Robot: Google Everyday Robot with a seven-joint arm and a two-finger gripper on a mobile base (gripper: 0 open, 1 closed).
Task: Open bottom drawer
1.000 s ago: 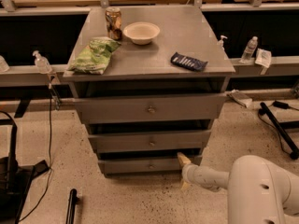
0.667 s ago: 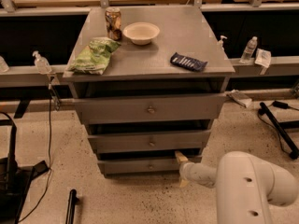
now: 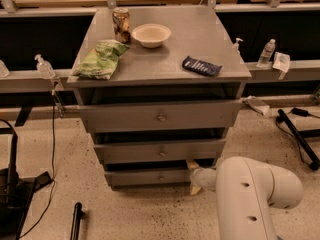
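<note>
The bottom drawer point(image 3: 145, 177) is the lowest and narrowest grey front of the cabinet, with a small round knob point(image 3: 161, 177) at its centre. It sits only slightly proud of the cabinet. My gripper point(image 3: 194, 177) is at the drawer's right end, just above the floor. One cream finger point(image 3: 192, 164) points up by the drawer's top corner, the other point(image 3: 195, 188) points down near the floor, and they stand apart. The white arm point(image 3: 250, 199) fills the lower right and hides the floor behind it.
The mid-sized drawer point(image 3: 160, 151) and the widest drawer point(image 3: 160, 116) sit above. On the cabinet top lie a can point(image 3: 121, 25), a bowl point(image 3: 151, 34), a green bag point(image 3: 101, 59) and a blue bar point(image 3: 201, 66). A black stand point(image 3: 12, 184) is at the left, black bars point(image 3: 300, 139) at the right.
The arm's big white elbow has swung left and nearer the camera. The gripper stays by the bottom drawer's right end. The drawer front looks unmoved.
</note>
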